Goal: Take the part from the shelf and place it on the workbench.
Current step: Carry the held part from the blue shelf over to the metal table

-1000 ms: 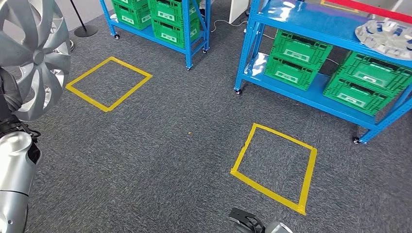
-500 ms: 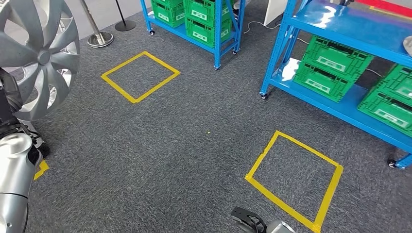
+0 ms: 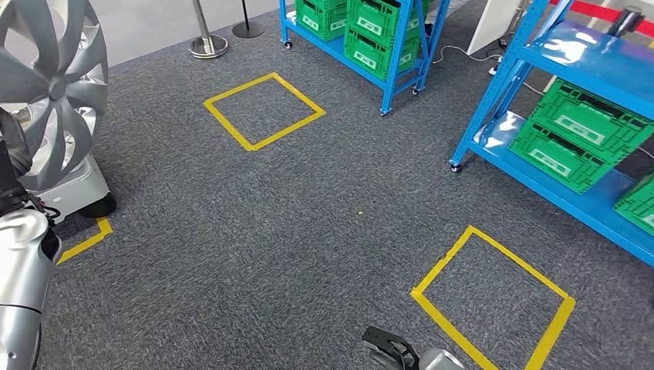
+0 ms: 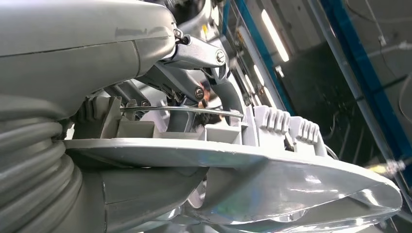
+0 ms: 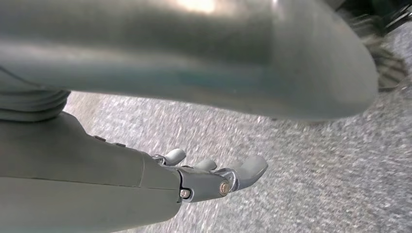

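The part is a silver spoked wheel cover (image 3: 50,85), held up at the far left of the head view above my silver left arm (image 3: 19,301). In the left wrist view my left hand (image 4: 194,63) grips the cover (image 4: 291,189) by its rim, fingers on the ribbed back and thumb under the shiny face. My right hand (image 5: 214,177) hangs over the grey carpet with its fingers stretched out and nothing in them. The same hand's dark back (image 3: 389,351) peeks in at the bottom edge of the head view.
Blue shelves (image 3: 540,166) with green crates (image 3: 578,135) stand at the right, and another blue rack (image 3: 385,58) at the back. Two yellow tape squares (image 3: 262,112) (image 3: 493,304) mark the carpet. A grey wheeled base (image 3: 73,193) sits at the left, and a stanchion foot (image 3: 208,46) behind.
The camera has turned left: shelves and tape squares slid rightwards in the picture, and the grey base came into view at the left. The wheel cover stays in my left hand.
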`<action>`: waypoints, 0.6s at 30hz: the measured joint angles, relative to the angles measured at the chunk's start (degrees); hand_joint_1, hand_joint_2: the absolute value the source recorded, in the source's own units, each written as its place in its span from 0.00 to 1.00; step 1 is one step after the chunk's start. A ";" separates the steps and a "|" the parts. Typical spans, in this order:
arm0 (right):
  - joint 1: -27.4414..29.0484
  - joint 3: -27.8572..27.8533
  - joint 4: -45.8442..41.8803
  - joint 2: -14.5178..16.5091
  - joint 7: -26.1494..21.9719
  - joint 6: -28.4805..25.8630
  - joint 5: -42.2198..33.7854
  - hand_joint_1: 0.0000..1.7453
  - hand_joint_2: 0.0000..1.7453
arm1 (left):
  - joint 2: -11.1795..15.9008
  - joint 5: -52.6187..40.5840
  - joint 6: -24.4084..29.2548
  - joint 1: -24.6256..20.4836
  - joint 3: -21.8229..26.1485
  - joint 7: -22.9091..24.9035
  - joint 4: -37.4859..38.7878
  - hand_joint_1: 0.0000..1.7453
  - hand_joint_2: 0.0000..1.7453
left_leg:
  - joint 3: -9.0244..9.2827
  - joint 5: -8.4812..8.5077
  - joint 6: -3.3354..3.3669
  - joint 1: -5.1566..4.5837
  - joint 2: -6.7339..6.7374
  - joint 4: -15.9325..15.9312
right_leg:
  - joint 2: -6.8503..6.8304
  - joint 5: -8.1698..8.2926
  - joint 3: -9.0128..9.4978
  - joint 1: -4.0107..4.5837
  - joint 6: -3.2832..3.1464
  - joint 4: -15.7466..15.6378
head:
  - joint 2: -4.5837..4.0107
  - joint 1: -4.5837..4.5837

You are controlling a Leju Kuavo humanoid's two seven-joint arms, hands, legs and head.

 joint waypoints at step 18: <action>0.23 -0.01 -0.02 -0.22 0.43 0.00 -0.08 0.00 0.00 | 0.47 -0.71 0.63 1.40 0.03 0.15 -0.87 1.00 1.00 | -6.34 -4.98 -3.22 0.25 1.43 13.58 | -2.31 8.80 7.02 0.35 -3.26 -16.17 | 0.00 -0.29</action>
